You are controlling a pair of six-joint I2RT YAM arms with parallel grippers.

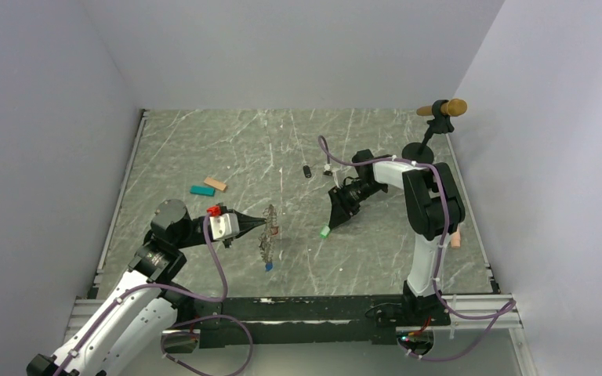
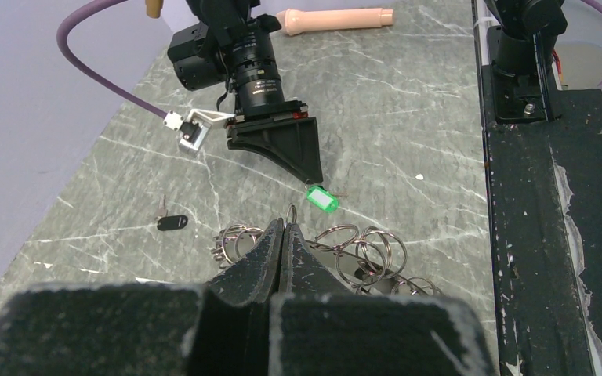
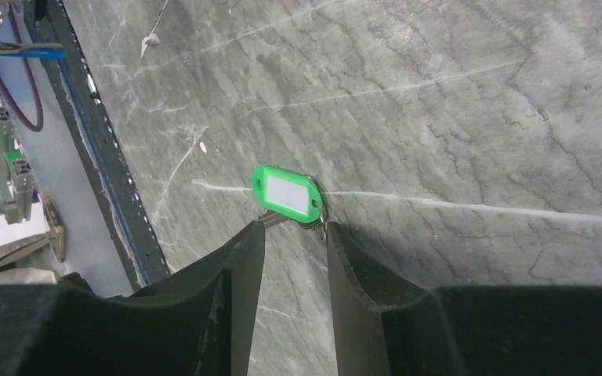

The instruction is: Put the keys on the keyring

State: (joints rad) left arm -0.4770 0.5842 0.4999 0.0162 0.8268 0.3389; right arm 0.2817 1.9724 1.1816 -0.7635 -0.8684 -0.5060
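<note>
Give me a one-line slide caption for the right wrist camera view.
Right gripper, jaws apart, poised at the green-tagged key lying on the grey marbled table.

Our left arm (image 1: 137, 290) stretches high and forward toward the middle, and the left claw (image 1: 262, 222) is pressed fully closed, pinching the keyring (image 1: 268, 237). Our right arm (image 1: 427, 204) folds back inward with its wrist pitched down, the right claw (image 3: 291, 235) pointing steeply downward, fingers narrowly parted.

No text or label can be read
</note>
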